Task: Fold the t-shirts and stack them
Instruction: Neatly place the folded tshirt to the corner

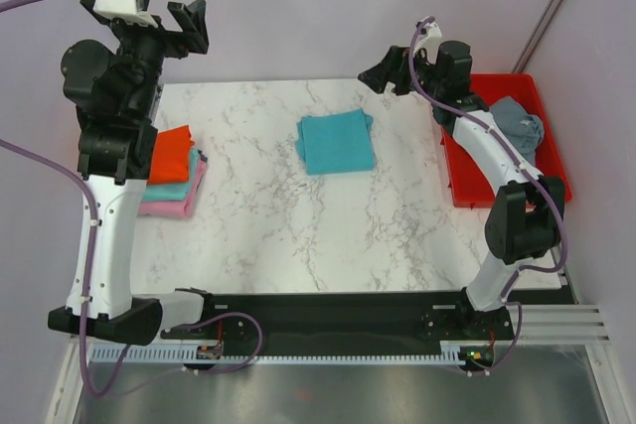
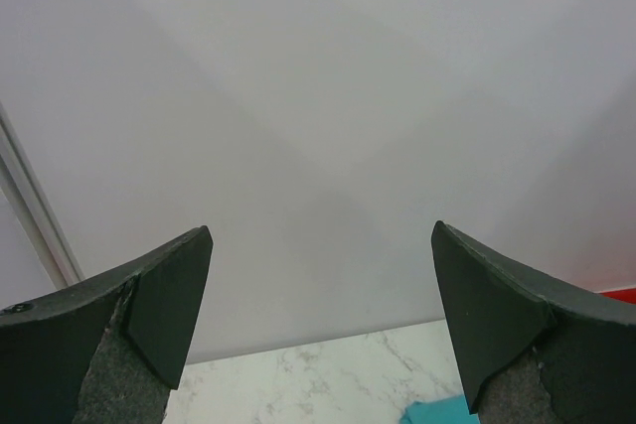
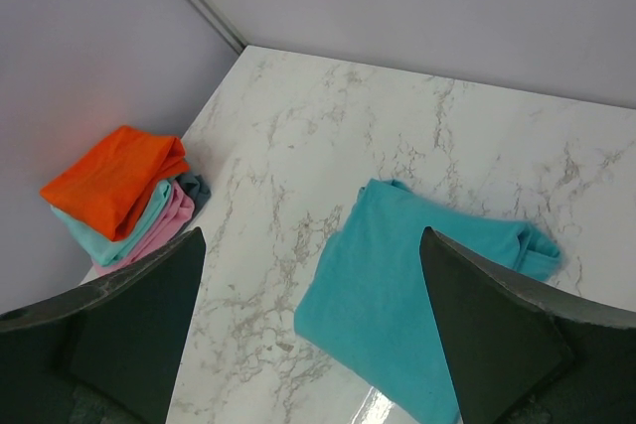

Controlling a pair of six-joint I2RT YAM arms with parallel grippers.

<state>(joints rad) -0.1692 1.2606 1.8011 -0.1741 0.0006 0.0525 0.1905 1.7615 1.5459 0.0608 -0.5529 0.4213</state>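
Note:
A folded turquoise t-shirt (image 1: 336, 143) lies in the middle of the marble table; it also shows in the right wrist view (image 3: 417, 285). A stack at the left edge has an orange-red shirt (image 1: 169, 153) on top, a teal shirt (image 1: 171, 189) under it and a pink shirt (image 1: 169, 208) at the bottom; the stack shows in the right wrist view (image 3: 117, 178). A slate grey shirt (image 1: 521, 124) lies crumpled in the red tray. My left gripper (image 1: 192, 25) is open and empty, raised high at the back left. My right gripper (image 1: 381, 73) is open and empty, raised above the back right.
A rigid red plastic tray (image 1: 462, 176) sits at the table's right edge. Grey walls stand close behind the table (image 1: 268, 235). The arm bases and a black rail (image 1: 328, 315) run along the near edge.

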